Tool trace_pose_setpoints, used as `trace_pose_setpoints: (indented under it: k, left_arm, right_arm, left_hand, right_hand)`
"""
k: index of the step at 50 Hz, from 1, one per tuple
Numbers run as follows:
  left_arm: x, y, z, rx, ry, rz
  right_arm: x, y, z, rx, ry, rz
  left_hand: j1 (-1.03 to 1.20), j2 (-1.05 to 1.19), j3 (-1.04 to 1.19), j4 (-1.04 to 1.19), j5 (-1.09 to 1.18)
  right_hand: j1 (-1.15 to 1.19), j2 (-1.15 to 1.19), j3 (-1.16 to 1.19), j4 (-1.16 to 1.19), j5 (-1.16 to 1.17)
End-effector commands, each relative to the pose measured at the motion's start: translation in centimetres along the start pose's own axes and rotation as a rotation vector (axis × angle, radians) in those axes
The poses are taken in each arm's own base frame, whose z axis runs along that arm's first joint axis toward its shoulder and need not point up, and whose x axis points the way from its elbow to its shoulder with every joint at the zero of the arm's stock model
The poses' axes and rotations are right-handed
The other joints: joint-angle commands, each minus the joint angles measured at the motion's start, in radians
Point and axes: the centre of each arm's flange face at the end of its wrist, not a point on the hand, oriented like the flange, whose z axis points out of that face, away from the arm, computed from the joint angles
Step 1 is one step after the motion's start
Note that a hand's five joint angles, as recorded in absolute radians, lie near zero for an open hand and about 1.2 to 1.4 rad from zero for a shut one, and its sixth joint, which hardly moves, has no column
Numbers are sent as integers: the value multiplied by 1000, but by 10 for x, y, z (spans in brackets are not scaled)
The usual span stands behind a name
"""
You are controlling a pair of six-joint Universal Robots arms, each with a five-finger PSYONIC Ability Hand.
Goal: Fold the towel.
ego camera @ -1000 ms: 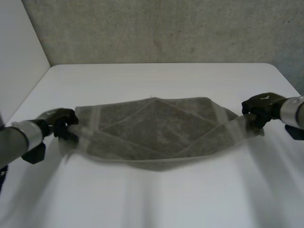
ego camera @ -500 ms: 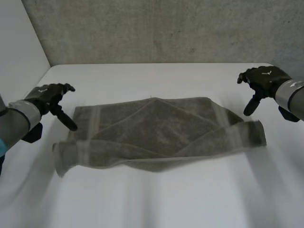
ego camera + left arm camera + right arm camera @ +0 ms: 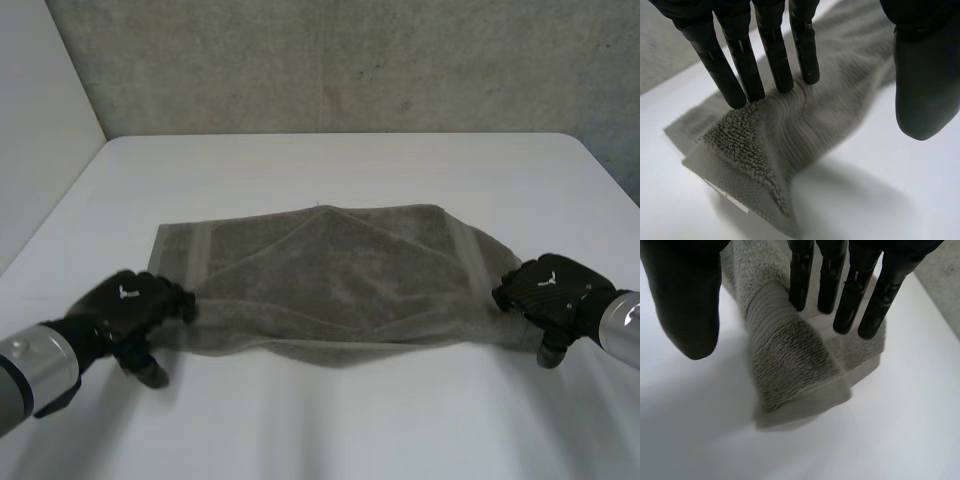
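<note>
A grey terry towel point(image 3: 330, 280) lies spread across the middle of the white worktop point(image 3: 350, 165), doubled over lengthwise into a long band that runs from one arm to the other, with slanting creases over its top layer and a flat woven stripe near each end. Its far edge is fairly straight, while the near edge sags toward the robot in the middle. A rough grey wall point(image 3: 350, 60) stands behind the worktop. The left hand point(image 3: 135, 312) sits at the near corner of the towel's left end, palm down. In the left wrist view its fingers point(image 3: 735, 75) are straight and close side by side, their tips at the pile of the towel just behind the layered corner, and the thumb point(image 3: 925, 85) is held well apart from them above the bare worktop, so the hand is spread. The right hand point(image 3: 550, 288) sits at the towel's right end. Seen from the right wrist, its straight fingers point down at the bunched, layered end of the cloth, the thumb stands wide of them on the other side of the fold, and this hand is spread too
</note>
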Motion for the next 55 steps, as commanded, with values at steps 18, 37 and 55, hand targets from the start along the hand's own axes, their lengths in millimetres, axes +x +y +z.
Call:
trace_pose_setpoints:
  k: [18, 37, 55]
  left_arm:
    - [-12, 28, 38, -124, 46, -12]
    - [-47, 18, 66, -51, -112, -35]
    - [-41, 22, 81, -61, -79, -25]
  right_arm:
    - [-24, 13, -1, -10, -89, 102]
    - [-2, 11, 31, 84, 8, 159]
    - [0, 15, 39, 87, 15, 188]
  left_hand:
    - [-76, -76, -78, -76, -78]
    - [-82, -82, -84, -82, -84]
    - [-44, -44, -46, -44, -46]
  right_hand:
    - [72, 64, 60, 59, 57]
    - [93, 85, 80, 80, 78]
    - [114, 106, 101, 100, 99]
